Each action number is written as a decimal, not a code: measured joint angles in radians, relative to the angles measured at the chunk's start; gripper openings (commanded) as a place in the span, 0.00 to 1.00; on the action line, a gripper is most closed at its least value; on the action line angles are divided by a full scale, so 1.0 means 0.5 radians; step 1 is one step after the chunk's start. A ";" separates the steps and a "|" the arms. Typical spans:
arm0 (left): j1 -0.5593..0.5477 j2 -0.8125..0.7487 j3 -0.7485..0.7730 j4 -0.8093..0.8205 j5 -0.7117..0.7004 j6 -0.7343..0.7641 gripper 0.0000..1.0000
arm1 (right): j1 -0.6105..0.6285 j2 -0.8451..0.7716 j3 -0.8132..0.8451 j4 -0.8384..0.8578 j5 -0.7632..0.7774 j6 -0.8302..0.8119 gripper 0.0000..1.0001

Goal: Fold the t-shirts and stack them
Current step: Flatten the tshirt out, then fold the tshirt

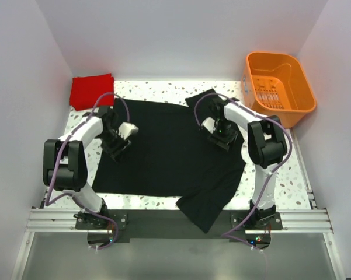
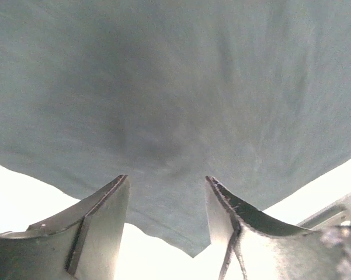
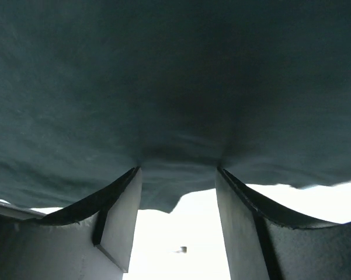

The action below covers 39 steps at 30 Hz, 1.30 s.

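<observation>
ok so the black t-shirt [image 1: 169, 151] is spread flat over most of the speckled tabletop [image 1: 292, 181]. Its far edge stops short of the far edge and leaves a bare strip there. Its near edge runs almost along the near edge of the tabletop, and one sleeve [image 1: 207, 210] spills over that edge onto the metal rail [image 1: 163, 219] between the arm bases. The other sleeve [image 1: 201, 98] pokes up toward the far edge. Open room is mostly the bare band down the right edge, plus a thinner one along the left edge. The red t-shirt [image 1: 92, 90], a small folded rectangle, is parked in the far-left corner, just beside the black one's corner. The orange plastic basket [image 1: 292, 105] sits at the far-right corner, partly past the right edge and well clear of the cloth. White walls [image 1: 23, 116] box in the left, far and right sides, so not much swing room out there. The left gripper [image 1: 117, 146] is down on the shirt's left part. Its fingers [image 2: 99, 227] are about half apart, with the cloth edge lying in the gap and nothing clamped as far as I can see. The right gripper [image 1: 219, 137] is down near the far-right sleeve. Its fingers [image 3: 120, 216] show a similar gap, tips against black fabric, bare table showing between them.
</observation>
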 measured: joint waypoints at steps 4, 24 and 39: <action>0.062 0.014 0.366 -0.008 0.172 -0.030 0.61 | -0.101 0.021 0.381 -0.023 -0.158 0.032 0.59; 0.212 1.103 1.868 0.732 0.381 -0.449 0.65 | -0.362 0.861 1.561 0.877 -0.124 1.028 0.59; 0.218 1.341 1.949 0.818 0.304 -0.418 0.69 | -0.381 1.027 1.616 1.120 -0.137 1.202 0.49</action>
